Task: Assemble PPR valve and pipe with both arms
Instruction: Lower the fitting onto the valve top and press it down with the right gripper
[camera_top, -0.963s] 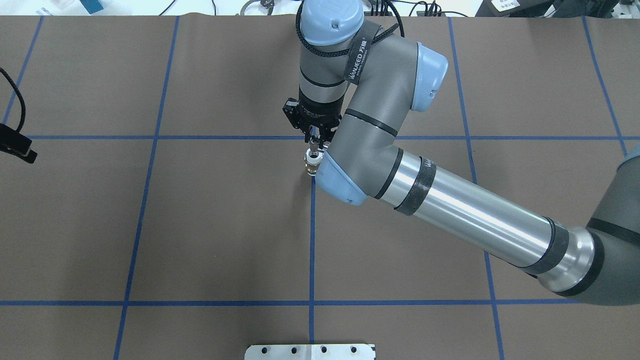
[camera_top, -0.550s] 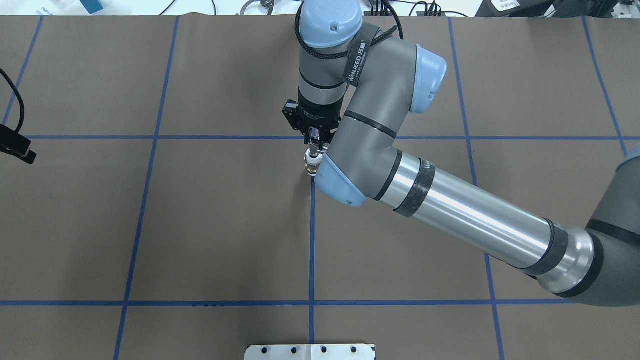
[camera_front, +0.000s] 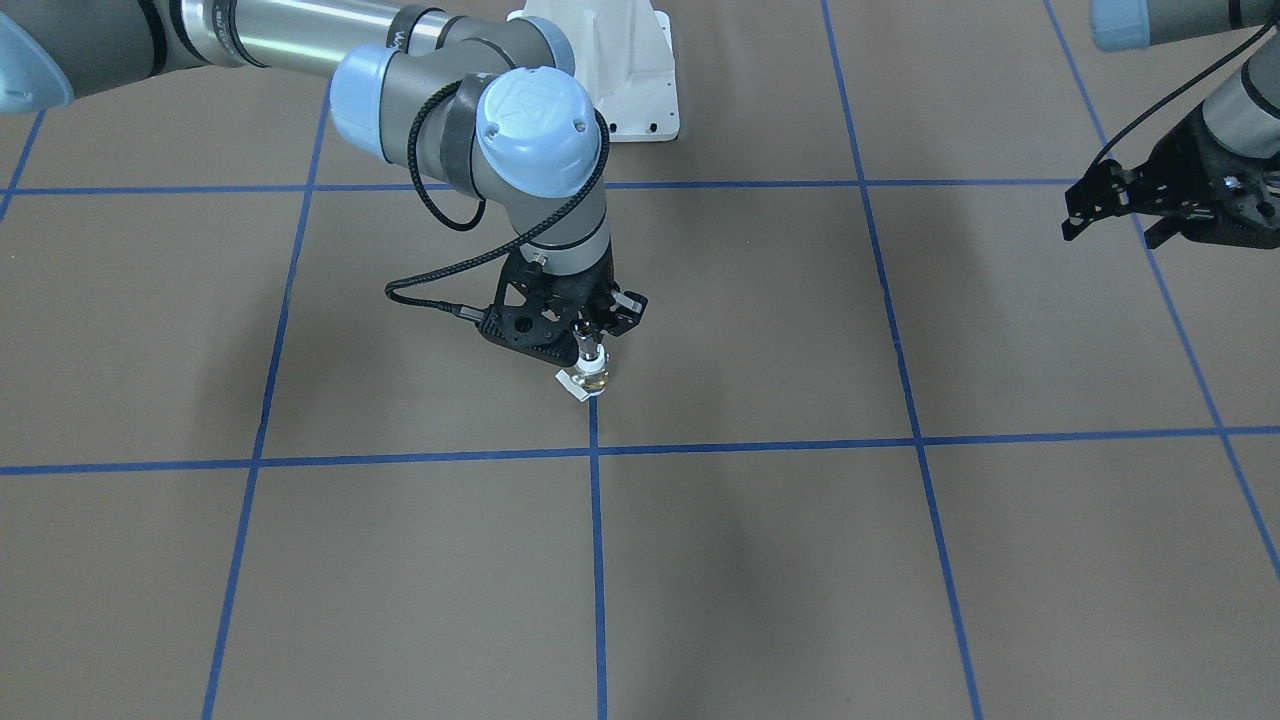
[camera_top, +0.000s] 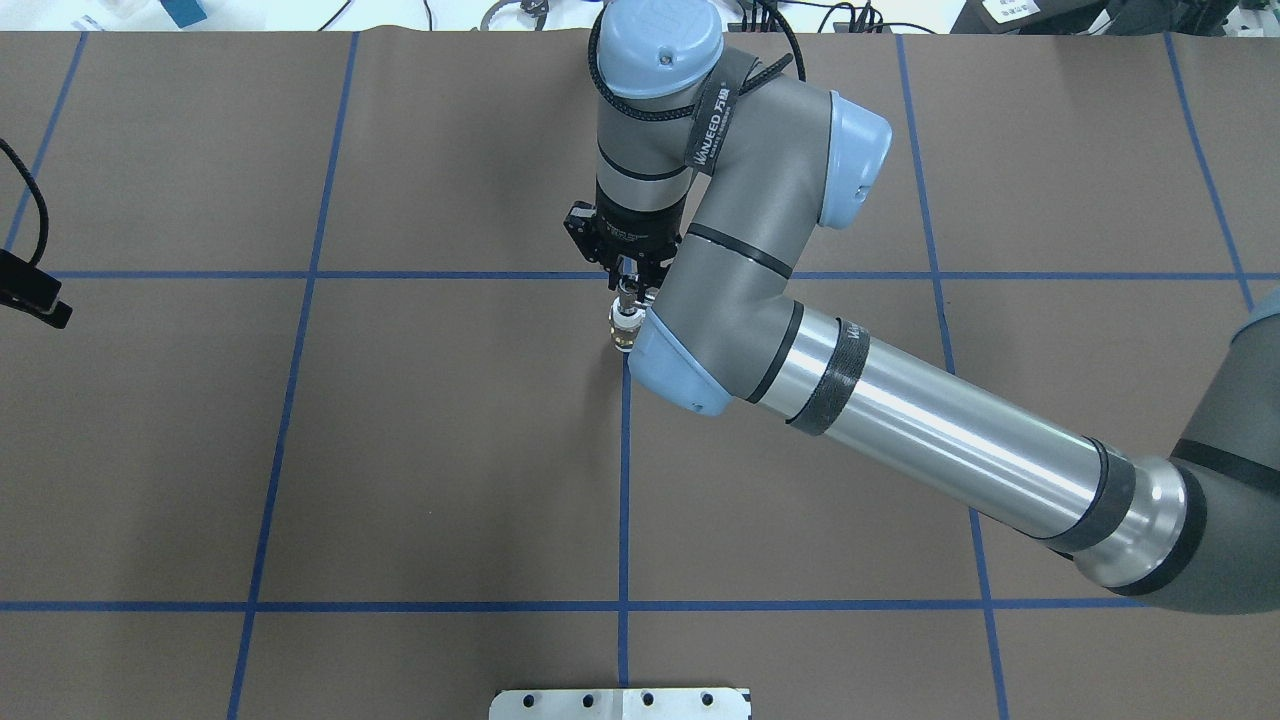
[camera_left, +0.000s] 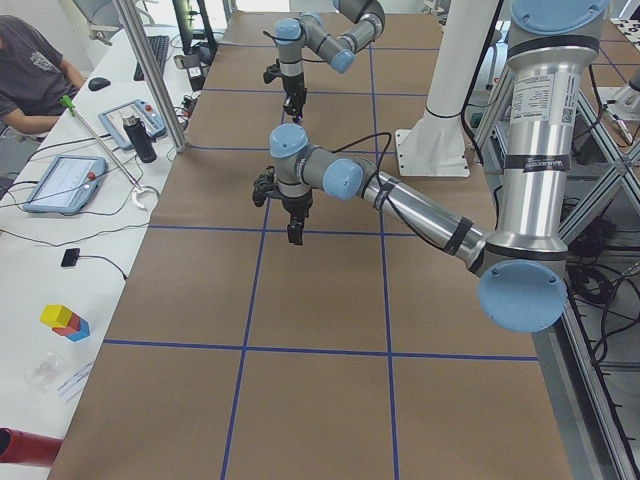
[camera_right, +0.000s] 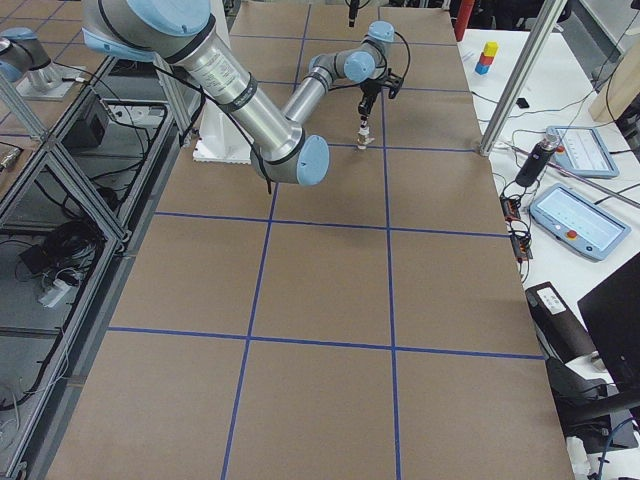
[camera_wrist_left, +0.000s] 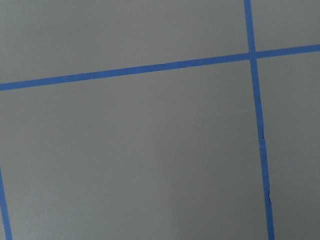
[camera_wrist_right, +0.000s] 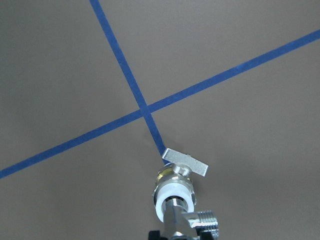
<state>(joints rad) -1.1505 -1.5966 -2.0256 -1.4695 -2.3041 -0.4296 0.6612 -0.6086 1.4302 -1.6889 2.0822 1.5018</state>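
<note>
My right gripper (camera_top: 630, 283) points down over the table's middle and is shut on the small silver pipe (camera_wrist_right: 179, 220). The pipe sits in the white end of the PPR valve (camera_wrist_right: 173, 189), which hangs below it with a brass middle and a flat pale tab handle (camera_wrist_right: 186, 163). The valve (camera_front: 592, 379) is just over a blue tape crossing; I cannot tell if it touches the table. It also shows in the overhead view (camera_top: 624, 332). My left gripper (camera_front: 1112, 228) is open and empty far off at the table's side, and the left wrist view shows only table.
The brown table cover (camera_top: 440, 450) is marked with blue tape lines (camera_top: 623, 480). The white pedestal base (camera_front: 632, 80) stands at the robot's edge. Tablets and cables (camera_left: 70, 180) lie on the side bench, where a person sits.
The right arm's elbow has shifted very slightly. The right gripper, pipe and valve stay where they were, and the left gripper has barely moved.
</note>
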